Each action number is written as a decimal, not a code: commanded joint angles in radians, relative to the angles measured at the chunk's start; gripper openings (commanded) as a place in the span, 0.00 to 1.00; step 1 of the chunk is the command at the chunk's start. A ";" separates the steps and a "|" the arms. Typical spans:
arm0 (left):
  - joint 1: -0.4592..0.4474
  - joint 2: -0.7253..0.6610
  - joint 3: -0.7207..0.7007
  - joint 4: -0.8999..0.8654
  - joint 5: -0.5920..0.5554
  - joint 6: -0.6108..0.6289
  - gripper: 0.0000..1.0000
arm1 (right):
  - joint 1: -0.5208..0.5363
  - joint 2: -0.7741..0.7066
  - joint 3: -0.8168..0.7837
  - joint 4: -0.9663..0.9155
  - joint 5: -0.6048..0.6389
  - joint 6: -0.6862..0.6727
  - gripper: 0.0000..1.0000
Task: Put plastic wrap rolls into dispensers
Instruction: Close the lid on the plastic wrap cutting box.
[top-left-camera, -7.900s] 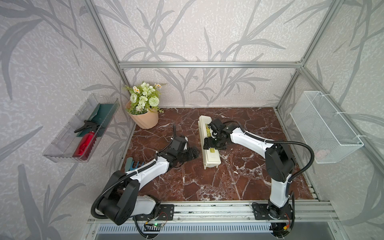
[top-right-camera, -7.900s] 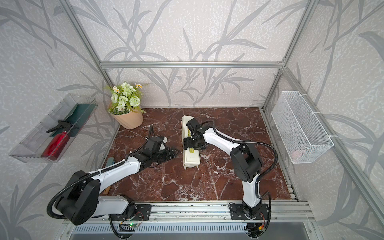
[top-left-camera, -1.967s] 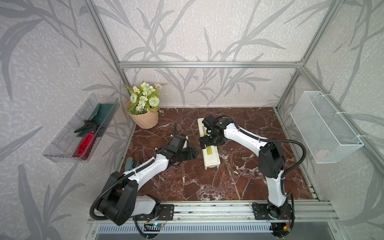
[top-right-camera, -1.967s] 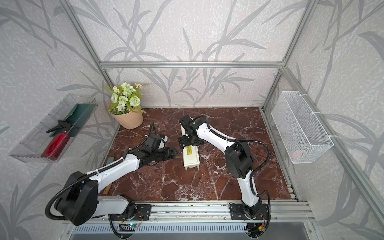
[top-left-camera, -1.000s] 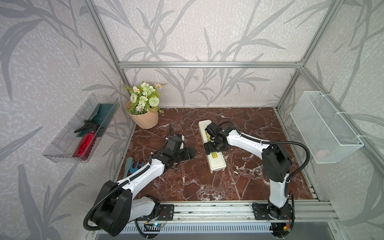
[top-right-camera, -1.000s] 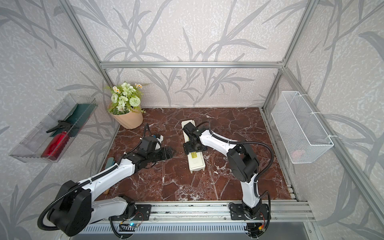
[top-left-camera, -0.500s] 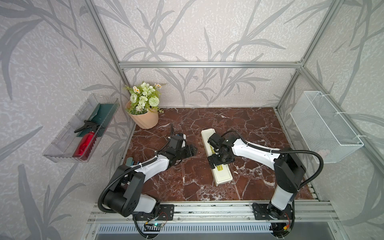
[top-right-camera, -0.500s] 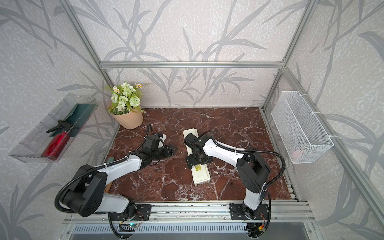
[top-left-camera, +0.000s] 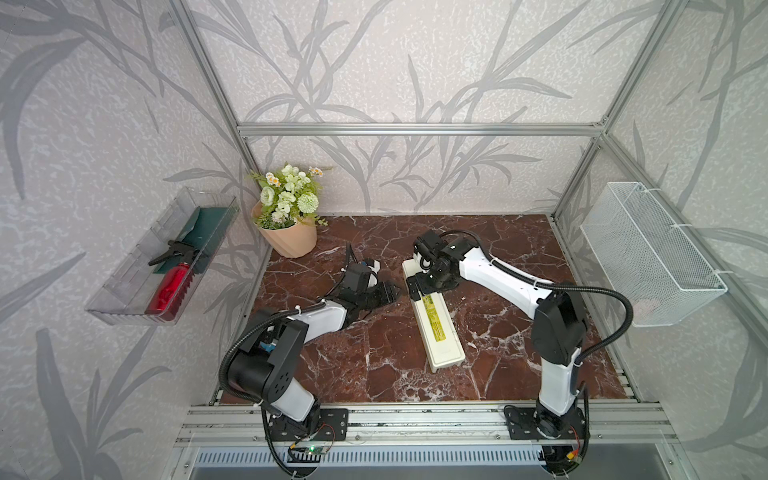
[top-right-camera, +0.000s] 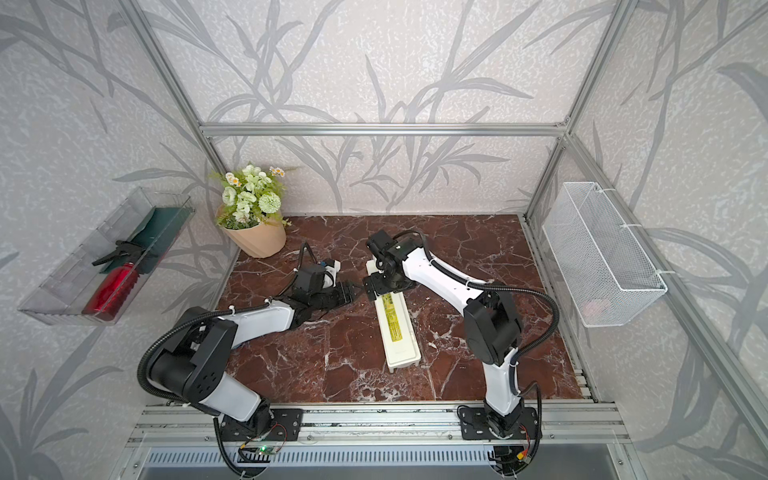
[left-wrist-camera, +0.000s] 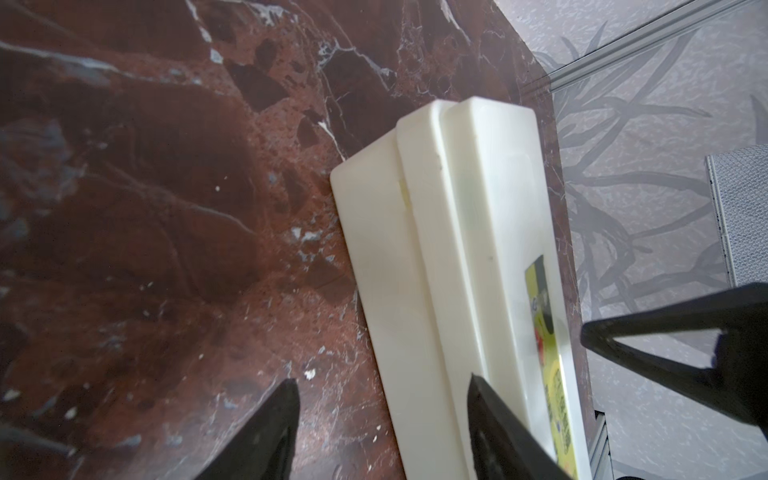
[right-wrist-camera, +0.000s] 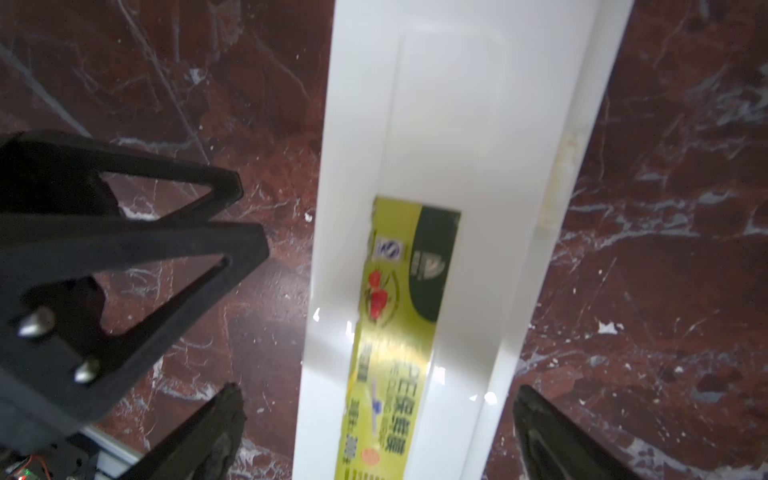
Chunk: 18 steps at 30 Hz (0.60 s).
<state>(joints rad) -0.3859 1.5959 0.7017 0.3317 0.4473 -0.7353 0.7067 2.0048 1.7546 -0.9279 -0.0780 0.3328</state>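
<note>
Slid toward the front edge since two seconds ago, the shut dispenser (top-left-camera: 436, 328) lies mid-desk (top-left-camera: 374, 365), its contents hidden. The right gripper (right-wrist-camera: 377, 390) straddles its far end, jaws wide and not touching it. The left gripper (left-wrist-camera: 381, 379) sits just beside it, jaws part-open and empty. The clear wall tray (top-left-camera: 124, 299) holds a red bottle (top-left-camera: 170, 286).

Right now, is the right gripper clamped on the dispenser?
No, the right gripper straddles the cream dispenser, jaws open, with marble visible beside each finger.

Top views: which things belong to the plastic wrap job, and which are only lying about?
Job: dispenser, left gripper, right gripper.
Lying about: flower pot, clear tray with red bottle, wire basket.
</note>
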 joint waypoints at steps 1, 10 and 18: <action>0.009 0.034 0.029 0.085 0.012 -0.018 0.60 | -0.014 0.074 0.085 -0.047 0.019 -0.039 0.99; 0.024 0.113 0.050 0.150 0.051 -0.029 0.59 | -0.055 0.163 0.191 -0.046 0.041 -0.064 0.99; 0.028 0.123 0.056 0.120 0.037 -0.007 0.59 | -0.076 0.211 0.222 -0.045 0.031 -0.078 0.96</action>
<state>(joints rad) -0.3641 1.7161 0.7315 0.4419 0.4828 -0.7532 0.6395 2.1887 1.9503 -0.9478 -0.0612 0.2790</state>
